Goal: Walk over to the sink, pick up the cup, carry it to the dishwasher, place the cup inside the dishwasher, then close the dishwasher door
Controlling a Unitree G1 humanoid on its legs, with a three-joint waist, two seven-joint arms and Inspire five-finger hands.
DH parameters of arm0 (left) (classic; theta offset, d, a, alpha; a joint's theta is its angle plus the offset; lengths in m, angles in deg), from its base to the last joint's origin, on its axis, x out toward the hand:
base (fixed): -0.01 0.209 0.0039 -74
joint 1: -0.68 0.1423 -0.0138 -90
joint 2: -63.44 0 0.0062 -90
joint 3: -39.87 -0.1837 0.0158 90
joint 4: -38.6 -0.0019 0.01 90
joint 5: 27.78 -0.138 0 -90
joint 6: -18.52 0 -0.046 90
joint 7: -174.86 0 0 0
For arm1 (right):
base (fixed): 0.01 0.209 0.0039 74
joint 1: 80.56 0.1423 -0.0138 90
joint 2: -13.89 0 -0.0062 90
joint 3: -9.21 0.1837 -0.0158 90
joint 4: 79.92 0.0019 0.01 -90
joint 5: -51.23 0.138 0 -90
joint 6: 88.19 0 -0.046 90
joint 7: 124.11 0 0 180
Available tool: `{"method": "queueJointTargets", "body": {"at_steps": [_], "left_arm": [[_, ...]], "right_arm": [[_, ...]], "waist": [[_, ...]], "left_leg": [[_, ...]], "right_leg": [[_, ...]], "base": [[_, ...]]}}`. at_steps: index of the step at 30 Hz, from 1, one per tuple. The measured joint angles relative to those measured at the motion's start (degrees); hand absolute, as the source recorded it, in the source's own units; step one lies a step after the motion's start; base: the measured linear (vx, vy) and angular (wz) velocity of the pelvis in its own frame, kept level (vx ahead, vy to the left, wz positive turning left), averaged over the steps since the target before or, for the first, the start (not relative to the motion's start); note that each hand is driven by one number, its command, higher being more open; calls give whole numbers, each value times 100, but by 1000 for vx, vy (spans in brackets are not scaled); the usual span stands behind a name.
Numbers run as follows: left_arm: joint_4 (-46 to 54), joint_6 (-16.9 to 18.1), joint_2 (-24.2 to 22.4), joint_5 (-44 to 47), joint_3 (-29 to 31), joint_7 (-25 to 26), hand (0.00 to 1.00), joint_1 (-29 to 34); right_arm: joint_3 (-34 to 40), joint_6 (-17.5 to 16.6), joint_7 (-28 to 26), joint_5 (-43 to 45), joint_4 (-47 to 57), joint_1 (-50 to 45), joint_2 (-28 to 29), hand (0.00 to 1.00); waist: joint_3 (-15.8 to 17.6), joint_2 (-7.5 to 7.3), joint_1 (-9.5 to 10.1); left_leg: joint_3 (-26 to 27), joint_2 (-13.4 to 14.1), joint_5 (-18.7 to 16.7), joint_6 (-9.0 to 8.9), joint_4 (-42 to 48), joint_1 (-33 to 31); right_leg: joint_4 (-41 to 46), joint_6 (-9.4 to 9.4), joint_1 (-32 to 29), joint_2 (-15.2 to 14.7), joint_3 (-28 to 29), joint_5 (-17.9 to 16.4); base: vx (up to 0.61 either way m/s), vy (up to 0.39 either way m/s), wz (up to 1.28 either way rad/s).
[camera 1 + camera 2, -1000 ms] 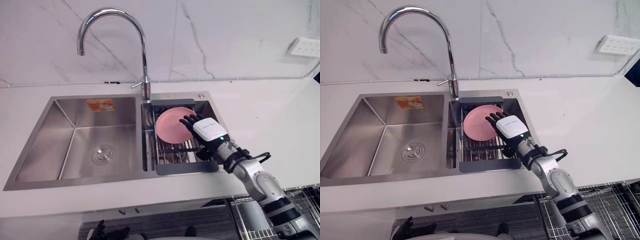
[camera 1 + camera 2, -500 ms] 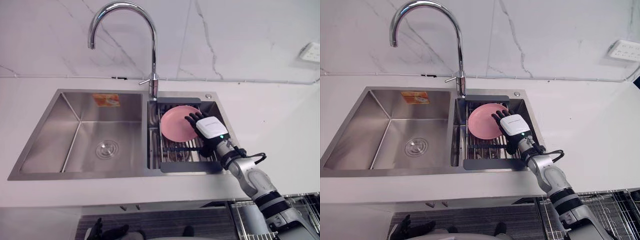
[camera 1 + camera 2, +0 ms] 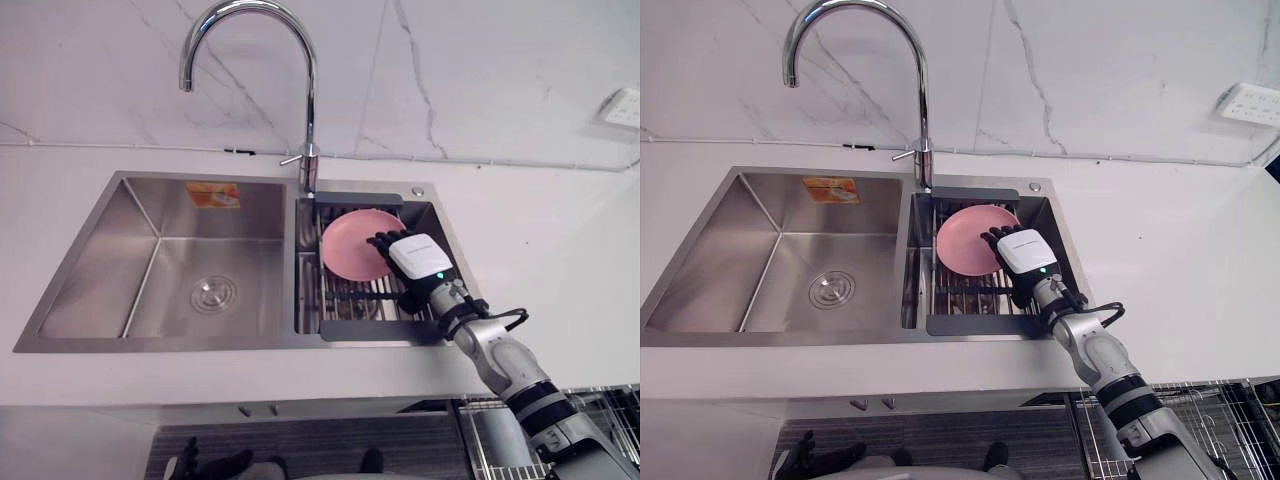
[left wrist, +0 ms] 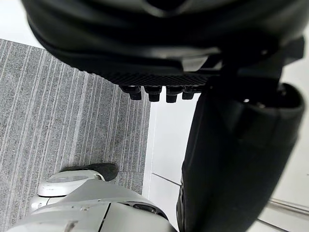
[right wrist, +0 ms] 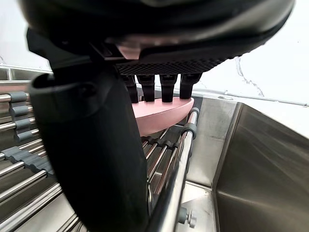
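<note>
A pink shallow dish (image 3: 352, 245) leans in the wire rack (image 3: 350, 303) set in the sink's right basin; I see no cup. My right hand (image 3: 418, 258) reaches in from the right and hovers at the dish's right edge. Seen from the right wrist, its straight fingers (image 5: 159, 87) lie just over the pink dish's (image 5: 159, 113) rim and the thumb (image 5: 96, 145) stands apart from it, so the hand is open and holds nothing. My left hand (image 3: 215, 465) hangs low below the counter front, fingers relaxed.
A tall chrome faucet (image 3: 305, 100) stands behind the divider between the basins. The bare left basin (image 3: 190, 270) has a drain. White counter (image 3: 540, 250) surrounds the sink. A wire dishwasher rack (image 3: 1200, 420) shows at the lower right. A wall socket (image 3: 622, 105) sits far right.
The whole view has shifted, so the camera moved. My right hand stays at the pink dish's right edge, fingers still straight.
</note>
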Motion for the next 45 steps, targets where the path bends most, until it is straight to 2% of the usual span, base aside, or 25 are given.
{"method": "queueJointTargets", "body": {"at_steps": [11, 17, 28, 37, 45], "left_arm": [[0, 72, -7, -1, -3, 106, 100, 11], [-2, 134, -6, -3, -3, 196, 100, 66], [2, 214, -7, -1, -7, 199, 100, 103], [27, 221, -7, 2, -14, 199, 100, 129], [28, 244, -6, 1, -19, 199, 100, 151]], "right_arm": [[-235, -186, 487, -219, -32, 27, -99, 0], [-234, -100, 917, -136, -107, 10, -152, 0], [-113, -134, 1078, 319, -22, -114, -196, 0], [492, -372, 1292, 532, 1083, -98, -266, 0], [554, -636, 1312, 680, 1606, -93, -275, 0]], "waist": [[26, 4, -3], [71, 26, -49], [122, 87, -79], [150, 145, -54], [142, 148, -66]], "left_leg": [[-20, 27, 16, -8, 9, -14], [-18, 35, 17, -11, 17, -15], [-12, 41, 13, -16, 20, -14], [-15, 44, 7, -22, 25, 24], [-13, 45, 5, -26, 24, 71]], "right_leg": [[0, 0, 1, 0, -22, 0], [0, -1, -2, 5, -9, -2], [0, -1, -1, 10, 14, -2], [0, -1, 38, 14, 18, 2], [0, -3, 87, 10, 0, 1]], "base": [[0, 0, 0], [0, 0, 0], [0, 0, 0], [0, 0, 0], [0, 0, 0]]}}
